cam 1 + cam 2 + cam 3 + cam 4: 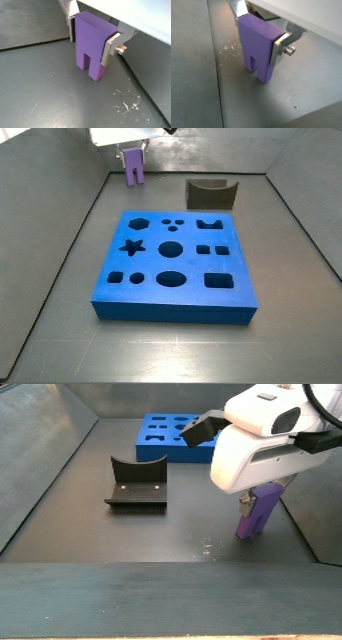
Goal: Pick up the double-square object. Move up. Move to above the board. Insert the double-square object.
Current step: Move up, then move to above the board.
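- Two silver finger plates of the gripper point(89, 36) sit on opposite sides of the double-square object point(91, 47), and from both wrist views I read the jaws as clamped on the purple block, pads pressed to its upper part.
- My wrist views show the block point(260, 50) upright, its two legs pointing down with the notch between them; in a side view its foot point(250, 531) is at or just over the grey floor point(147, 534), and I cannot tell whether it touches.
- From a side view I see the gripper point(134, 152) at the far end of the tray, near the back wall, with the purple piece point(134, 168) hanging below the white wrist housing.
- The board point(174, 268) lies flat in the middle of the floor, well apart from the held block, its cut-outs open.
- A dark fixture point(210, 194) stands on the floor beyond the board's far edge, beside the gripper's position but clear of it; in a side view it point(135, 484) sits between the board point(167, 434) and the block.
- Faint white scuffs point(125, 105) mark the floor near the block's foot.
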Tool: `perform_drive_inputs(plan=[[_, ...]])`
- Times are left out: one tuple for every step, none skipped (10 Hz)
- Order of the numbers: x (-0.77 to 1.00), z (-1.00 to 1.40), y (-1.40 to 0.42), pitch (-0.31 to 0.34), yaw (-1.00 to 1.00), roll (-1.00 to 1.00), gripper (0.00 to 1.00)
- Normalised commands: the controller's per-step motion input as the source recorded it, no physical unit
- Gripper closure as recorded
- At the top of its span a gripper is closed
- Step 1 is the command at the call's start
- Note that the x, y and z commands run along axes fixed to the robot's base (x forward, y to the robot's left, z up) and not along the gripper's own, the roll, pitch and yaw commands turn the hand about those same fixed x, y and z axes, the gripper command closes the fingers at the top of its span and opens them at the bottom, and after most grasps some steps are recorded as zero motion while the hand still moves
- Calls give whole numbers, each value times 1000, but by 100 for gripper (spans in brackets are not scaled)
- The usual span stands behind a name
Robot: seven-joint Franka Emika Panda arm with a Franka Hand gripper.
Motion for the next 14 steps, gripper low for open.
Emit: perform_drive_inputs(plan=[[-26,197,-19,12,-4,-6,100],[68,1000,-266,-158,-305,-17,100],[76,1000,-265,-121,-290,-16,100],[66,1000,-253,-97,-248,-17,100],[55,1000,-221,-17,-137,-19,100],[52,1000,-211,16,-98,-21,100],[47,1000,-194,52,-55,-15,100],[44,1000,-187,55,-33,-3,100],[40,1000,-176,60,-5,10,100],[38,1000,-166,66,9,18,100],[36,1000,-154,78,24,25,100],[37,1000,-149,83,28,28,100],[35,1000,-136,92,32,33,100],[35,1000,-126,94,34,36,100]])
